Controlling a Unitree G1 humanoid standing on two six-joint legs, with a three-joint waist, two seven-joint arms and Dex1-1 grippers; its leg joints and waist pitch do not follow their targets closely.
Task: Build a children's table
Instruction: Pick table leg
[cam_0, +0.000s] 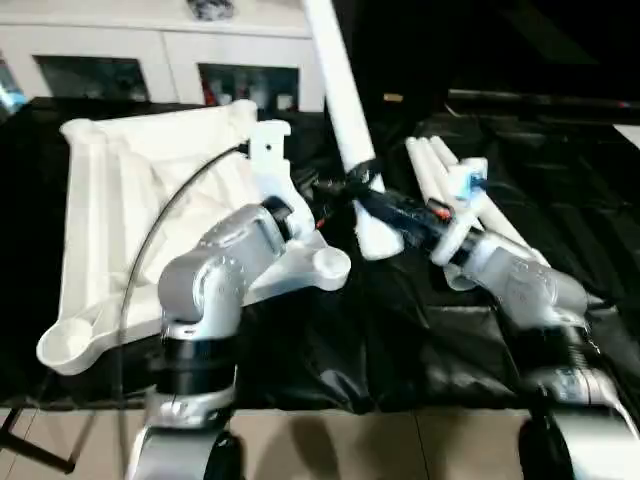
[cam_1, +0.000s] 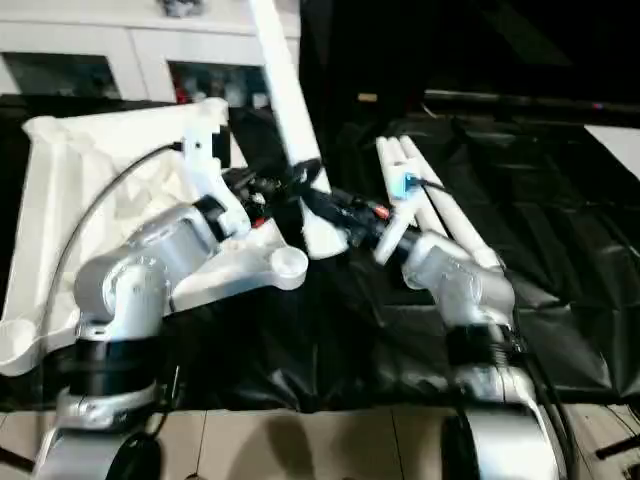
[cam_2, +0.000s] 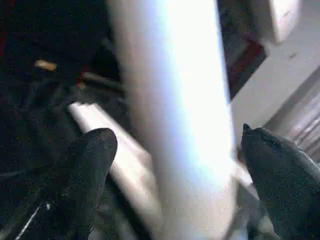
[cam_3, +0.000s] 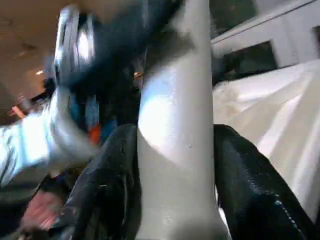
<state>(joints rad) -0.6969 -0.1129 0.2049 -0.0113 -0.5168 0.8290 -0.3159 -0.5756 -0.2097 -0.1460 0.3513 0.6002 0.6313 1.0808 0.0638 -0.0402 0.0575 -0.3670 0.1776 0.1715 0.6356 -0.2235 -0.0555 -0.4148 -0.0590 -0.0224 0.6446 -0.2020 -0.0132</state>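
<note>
The white tabletop (cam_0: 110, 190) lies underside up on the black cloth at the left, with a round corner socket (cam_0: 328, 265) near the middle. One white leg (cam_0: 340, 90) stands tilted, its lower end just right of that socket. My right gripper (cam_3: 175, 130) is shut on the leg's lower part, both fingers pressed to it. The left gripper (cam_2: 177, 145) straddles the same leg (cam_2: 185, 125) with its jaws open and gaps on both sides. In the head views the two grippers meet at the leg, left gripper (cam_0: 335, 188) beside right gripper (cam_0: 365, 200).
Spare white legs (cam_0: 440, 165) lie side by side on the black cloth to the right of the held leg. A white glass-doored cabinet (cam_0: 150, 60) stands behind the table. The table's front edge shows above a tiled floor (cam_0: 350, 445).
</note>
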